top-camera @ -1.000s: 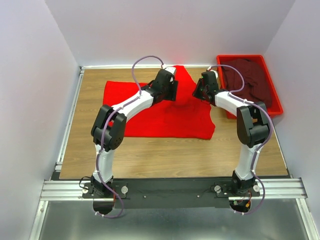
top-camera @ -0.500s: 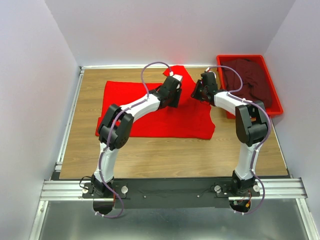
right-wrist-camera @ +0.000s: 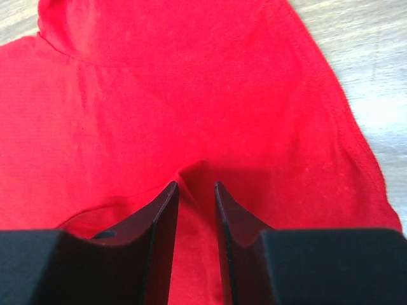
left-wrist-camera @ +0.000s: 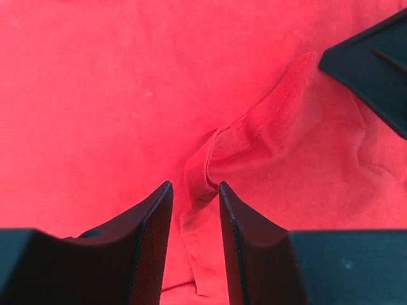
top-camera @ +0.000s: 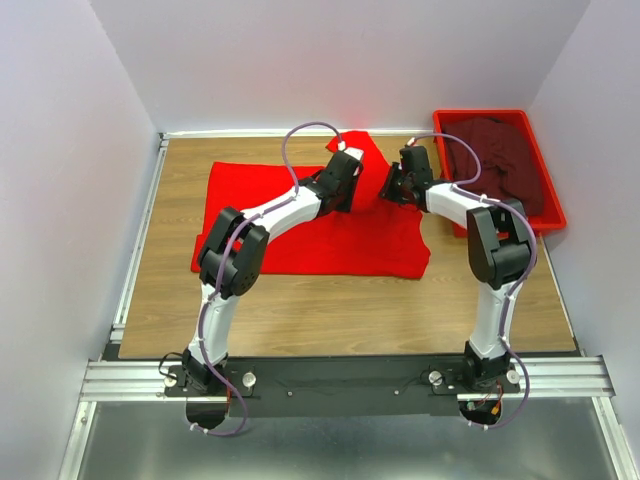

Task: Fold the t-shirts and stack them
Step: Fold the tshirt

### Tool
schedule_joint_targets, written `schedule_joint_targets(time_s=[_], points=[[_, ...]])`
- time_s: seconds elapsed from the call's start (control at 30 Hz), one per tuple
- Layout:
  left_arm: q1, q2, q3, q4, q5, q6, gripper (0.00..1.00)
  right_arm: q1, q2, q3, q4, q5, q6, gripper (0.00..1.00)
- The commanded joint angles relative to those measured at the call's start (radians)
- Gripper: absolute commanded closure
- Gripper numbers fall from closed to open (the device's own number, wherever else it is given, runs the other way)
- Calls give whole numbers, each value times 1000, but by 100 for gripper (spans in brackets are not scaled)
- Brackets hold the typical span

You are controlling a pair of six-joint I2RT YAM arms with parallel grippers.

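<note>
The bright red t-shirt [top-camera: 330,245] lies spread on the wooden table, one sleeve pointing to the back wall. My left gripper [top-camera: 357,196] is over its middle back part, jaws narrowed but open around a raised hem fold [left-wrist-camera: 210,165]; the left gripper [left-wrist-camera: 194,184] has cloth between its fingers. My right gripper [top-camera: 388,188] faces it from the right. In its wrist view the right gripper [right-wrist-camera: 196,184] is part open around a tented pinch of the red t-shirt [right-wrist-camera: 191,76]. The dark maroon t-shirt [top-camera: 505,160] lies crumpled in the tray.
A rigid red plastic tray [top-camera: 550,215] stands at the back right, against the right wall. Bare wooden table [top-camera: 330,310] runs along the near side of the shirt. A finger of the right gripper [left-wrist-camera: 375,63] shows at the top right of the left wrist view.
My left arm has reached lower, and its jaws have narrowed around the fold. The right gripper has shifted slightly left, still part open.
</note>
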Motion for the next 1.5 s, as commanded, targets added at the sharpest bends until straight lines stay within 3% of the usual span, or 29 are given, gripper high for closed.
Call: schedule_joint_targets(time_s=[0.0, 0.23, 0.47, 0.57, 0.83, 1.07, 1.47], points=[[-2, 15, 30, 6, -34, 14, 60, 3, 36, 37, 3, -42, -15, 62], [-1, 26, 33, 12, -36, 16, 68, 3, 50, 53, 3, -68, -12, 60], [-2, 26, 30, 15, -28, 17, 86, 3, 64, 63, 6, -96, -6, 60], [-2, 17, 13, 29, -28, 17, 89, 3, 67, 66, 6, -103, -6, 61], [-2, -8, -36, 59, -27, 17, 100, 3, 49, 56, 6, -114, -4, 80], [-2, -41, -79, 90, -53, 8, 100, 3, 9, 33, 6, -94, -6, 100], [-2, -98, -160, 159, -122, -12, 100, 3, -83, -88, 121, -71, -12, 100]])
